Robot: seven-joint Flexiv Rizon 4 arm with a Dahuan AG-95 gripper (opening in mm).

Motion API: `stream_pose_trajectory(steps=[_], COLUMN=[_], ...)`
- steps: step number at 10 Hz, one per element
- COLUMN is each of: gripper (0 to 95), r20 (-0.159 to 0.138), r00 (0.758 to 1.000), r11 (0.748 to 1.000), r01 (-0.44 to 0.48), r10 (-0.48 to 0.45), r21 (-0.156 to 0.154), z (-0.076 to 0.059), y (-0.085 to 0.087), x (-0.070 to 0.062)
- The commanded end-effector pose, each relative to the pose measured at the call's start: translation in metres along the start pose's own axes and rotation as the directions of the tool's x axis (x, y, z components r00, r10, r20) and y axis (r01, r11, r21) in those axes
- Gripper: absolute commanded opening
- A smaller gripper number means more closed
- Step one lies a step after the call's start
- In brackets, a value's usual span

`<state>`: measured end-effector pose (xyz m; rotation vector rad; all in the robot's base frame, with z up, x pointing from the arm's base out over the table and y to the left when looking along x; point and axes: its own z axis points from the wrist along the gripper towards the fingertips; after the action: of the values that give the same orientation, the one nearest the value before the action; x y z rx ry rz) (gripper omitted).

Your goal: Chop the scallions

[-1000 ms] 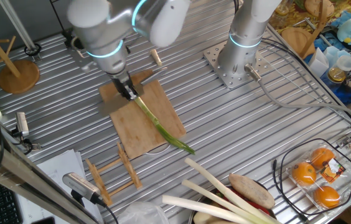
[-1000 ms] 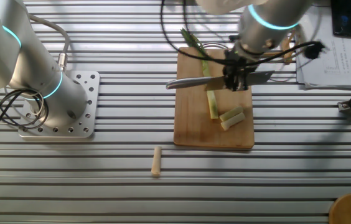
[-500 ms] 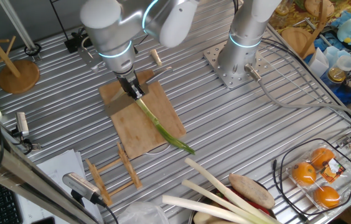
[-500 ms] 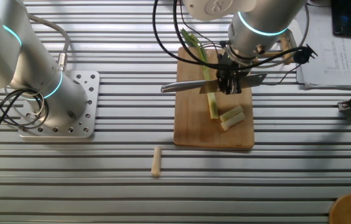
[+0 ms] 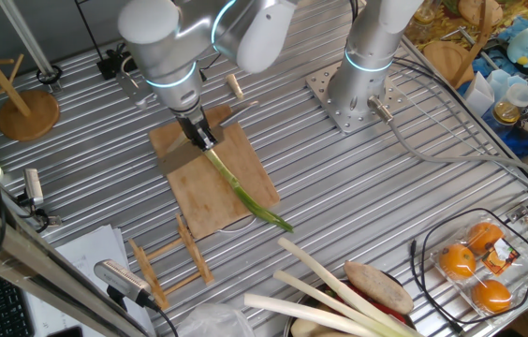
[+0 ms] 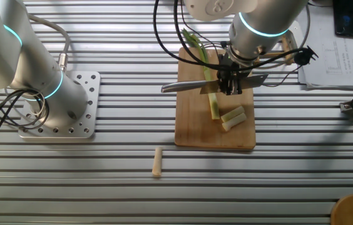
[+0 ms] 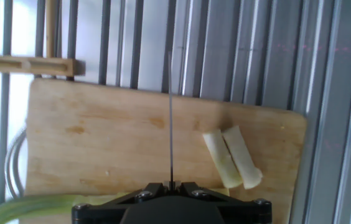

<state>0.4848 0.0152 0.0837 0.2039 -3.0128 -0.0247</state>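
The scallions are one long stalk (image 6: 206, 69) lying along the wooden cutting board (image 6: 192, 128), its dark green tip (image 5: 278, 221) hanging off the board's edge. Two short pale cut pieces (image 6: 233, 117) lie side by side near the stalk's cut end, seen also as cut pieces (image 7: 233, 157) in the hand view. My gripper (image 6: 230, 80) is shut on a knife (image 6: 186, 85), held crosswise just above the stalk. In the hand view the knife blade (image 7: 170, 118) shows edge-on as a thin line over the board (image 7: 113, 143), with the stalk (image 7: 32, 205) at the lower left.
Thick pale leek-like stalks (image 5: 339, 281) and a wire basket of oranges (image 5: 475, 262) sit at the near right. A wooden rack (image 5: 170, 257) stands beside the board. A wooden peg (image 6: 157, 162), a second arm's base (image 6: 57, 106) and papers (image 6: 333, 59) surround the board.
Over the last second the gripper and knife shifted a little down and across the stalk. In the last half second almost nothing moved.
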Motion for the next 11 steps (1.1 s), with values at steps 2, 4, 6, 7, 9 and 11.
stream_pose_trajectory(steps=[2,4,6,7,9,11], gripper=[0.0,0.0,0.0,0.0,0.0,0.0], r20=[-0.013,-0.005,-0.005,-0.013,-0.013,0.0], r00=[1.0,1.0,1.0,1.0,1.0,1.0], r11=[1.0,1.0,1.0,1.0,1.0,1.0], r01=[-0.012,-0.005,-0.012,-0.009,-0.01,-0.018], r10=[0.012,0.005,0.012,0.009,0.01,0.018], r21=[-0.007,0.004,0.004,0.005,0.003,0.002], z=[-0.005,-0.007,-0.004,-0.003,0.001,0.005], y=[0.003,0.005,0.003,0.003,0.001,0.003], x=[0.003,0.007,0.007,0.008,0.009,0.009])
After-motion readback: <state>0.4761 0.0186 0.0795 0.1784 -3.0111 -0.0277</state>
